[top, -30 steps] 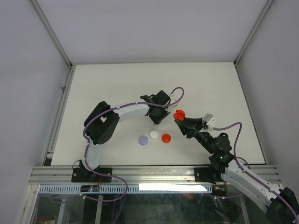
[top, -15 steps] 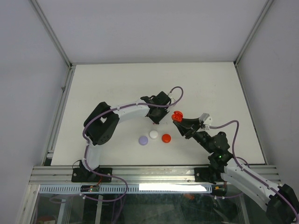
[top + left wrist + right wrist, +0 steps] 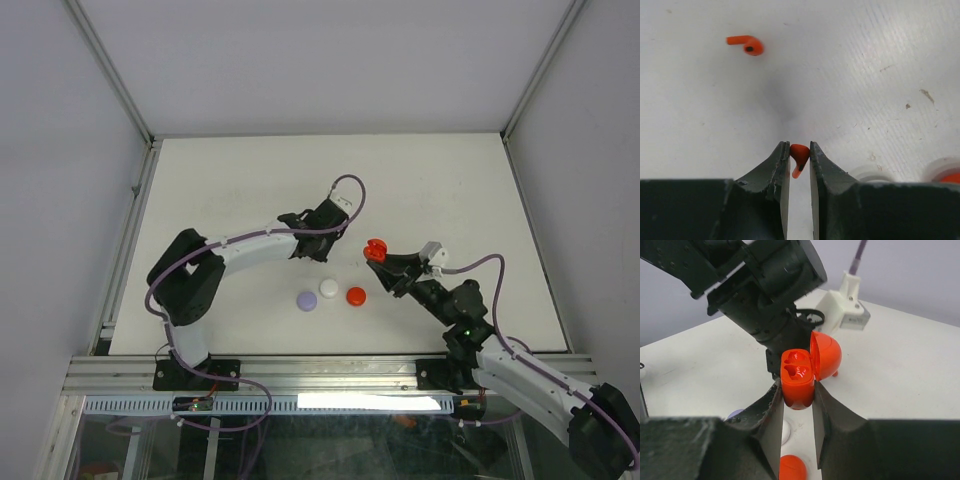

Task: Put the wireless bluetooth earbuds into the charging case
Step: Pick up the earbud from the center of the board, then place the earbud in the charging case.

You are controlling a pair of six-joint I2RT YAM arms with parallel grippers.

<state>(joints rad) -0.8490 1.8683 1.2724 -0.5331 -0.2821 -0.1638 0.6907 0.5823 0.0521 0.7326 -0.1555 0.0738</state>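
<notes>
Although neither well of the case appears to be filled, the task is judged to be under way, with its first half prepared. The white surface [image 3: 440,180] is seen from above with both arms reached toward its middle.

The right gripper [image 3: 797,390] is clenched on the charging case [image 3: 799,377]. In the top view this red shell is held up just right of centre. In the right wrist view its lid is swung open to the right, and its two glossy wells are shown empty as far as can be told.

Three round pucks lie in a row below the centre of the top view: a purple puck [image 3: 307,300], a white puck [image 3: 329,288] and a red puck [image 3: 356,296]. None of them is taken to be wanted by the task.

The left gripper [image 3: 799,146] is closed on the held red earbud [image 3: 799,154], which is pinched between the fingertips at the lower centre of the left wrist view. Whether it has been raised clear of the surface cannot be told. A second red earbud [image 3: 746,45] lies loose at the upper left of that view, well apart from the gripper. No white or pale purple buds can be made out.

What is left, by this reading, is nearly everything. The gripped bud has to be carried to the open case and seated in a well, and the loose one has to be picked up and seated beside it.
</notes>
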